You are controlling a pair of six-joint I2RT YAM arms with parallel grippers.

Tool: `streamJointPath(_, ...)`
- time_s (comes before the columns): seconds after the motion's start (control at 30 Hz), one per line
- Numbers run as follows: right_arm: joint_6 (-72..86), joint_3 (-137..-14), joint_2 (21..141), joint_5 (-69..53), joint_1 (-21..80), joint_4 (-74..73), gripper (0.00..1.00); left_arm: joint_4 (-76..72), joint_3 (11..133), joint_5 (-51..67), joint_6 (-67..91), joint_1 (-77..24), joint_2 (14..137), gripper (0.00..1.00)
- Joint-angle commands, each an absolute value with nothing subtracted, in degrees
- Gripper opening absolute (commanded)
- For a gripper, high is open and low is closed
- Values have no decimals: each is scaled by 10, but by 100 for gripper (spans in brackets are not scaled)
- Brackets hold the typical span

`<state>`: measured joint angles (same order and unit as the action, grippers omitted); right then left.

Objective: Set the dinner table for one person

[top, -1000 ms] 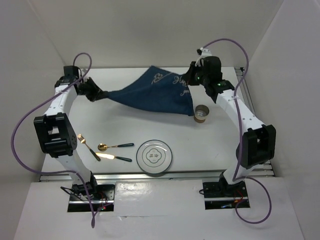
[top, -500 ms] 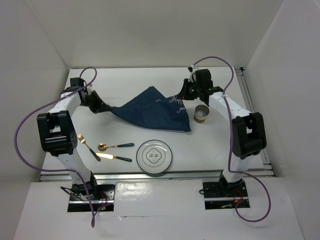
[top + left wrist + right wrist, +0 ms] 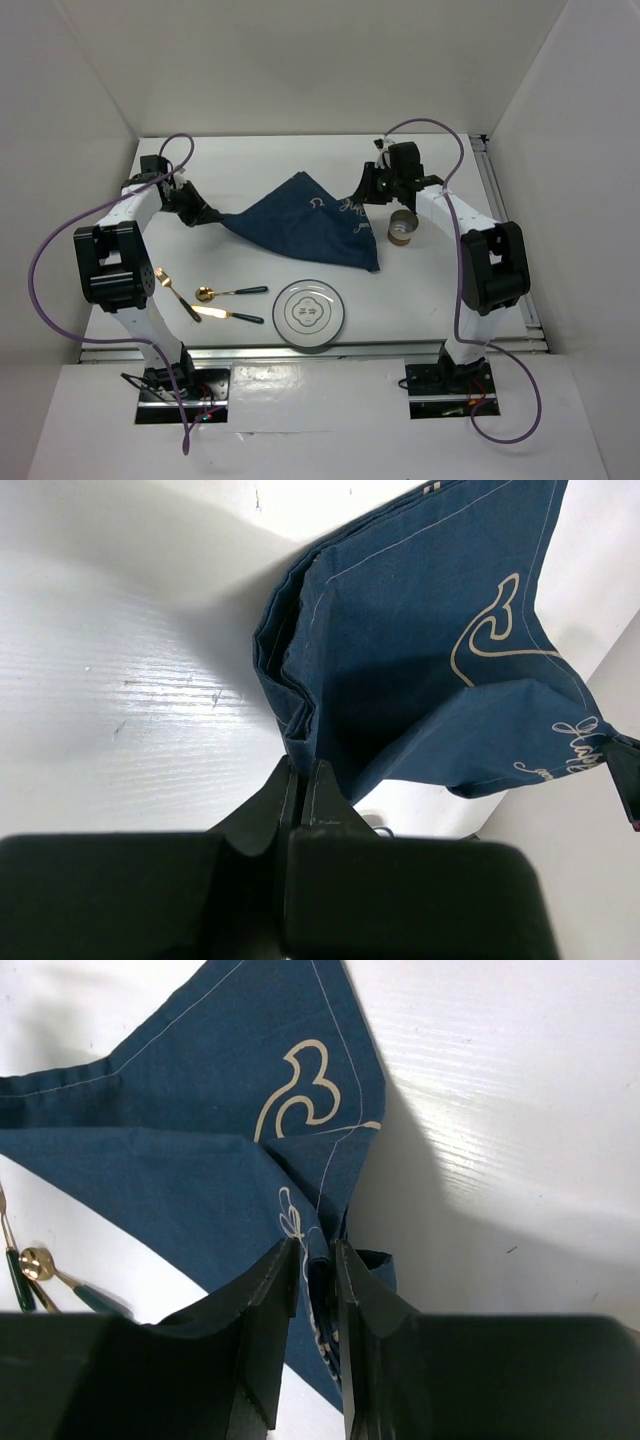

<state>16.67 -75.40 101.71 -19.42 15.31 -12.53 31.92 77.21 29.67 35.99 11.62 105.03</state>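
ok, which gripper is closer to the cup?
Right. The right gripper is just left of the cup and slightly behind it, at the back right edge of the cloth. The left gripper is far off to the cup's left, at the cloth's left corner.

And here's the dinner table (image 3: 260,165), a big plain white rectangular top lying flat and level, silver metal rails running along its near and right edges, the pale surface faintly grained and scuffed up close.
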Motion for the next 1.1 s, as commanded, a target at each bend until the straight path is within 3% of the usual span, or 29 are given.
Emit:
streamJointPath(0.0, 165, -751, 1018, -188, 149, -106, 30, 310, 773, 300, 346, 120, 1047, 0)
streamJointPath(0.1, 165, -751, 1018, -172, 149, -112, 60, 310, 767, 300, 346, 120, 1047, 0)
streamJointPath(0.23, 177, -739, 1006, -151, 149, -106, 65, 310, 767, 294, 346, 120, 1047, 0)
streamJointPath(0.27, 177, -739, 1005, -151, 149, -101, 62, 310, 767, 294, 346, 120, 1047, 0)
streamJointPath(0.3, 177, -732, 1005, -151, 149, -96, 52, 310, 767, 294, 346, 120, 1047, 0)
streamJointPath(0.4, 177, -732, 1011, -151, 154, -96, 35, 310, 767, 294, 346, 120, 1047, 0)
streamJointPath(0.43, 177, -732, 1011, -156, 154, -102, 13, 310, 767, 294, 346, 120, 1047, 0)
streamJointPath(0.47, 177, -732, 1016, -156, 154, -102, 5, 310, 767, 294, 346, 120, 1047, 0)
streamJointPath(0.5, 177, -732, 1021, -156, 154, -102, 0, 310, 767, 294, 346, 120, 1047, 0)
streamJointPath(0.63, 177, -732, 1021, -156, 159, -102, 0, 310, 767, 294, 341, 120, 1047, 0)
streamJointPath(0.7, 184, -755, 1040, -116, 164, -134, 16, 310, 767, 289, 341, 120, 1047, 0)
streamJointPath(0.77, 184, -784, 1062, -48, 170, -175, 24, 310, 767, 289, 341, 120, 1047, 0)
streamJointPath(0.8, 192, -821, 1095, -24, 177, -224, 35, 310, 767, 289, 341, 120, 1047, 0)
streamJointPath(0.93, 197, -859, 1142, -3, 183, -262, 43, 310, 767, 289, 341, 120, 1047, 0)
streamJointPath(1.0, 197, -844, 1147, -15, 183, -247, 55, 316, 767, 289, 341, 120, 1047, 0)
streamJointPath(1.07, 202, -839, 1147, -20, 183, -236, 56, 316, 767, 283, 336, 120, 1047, 0)
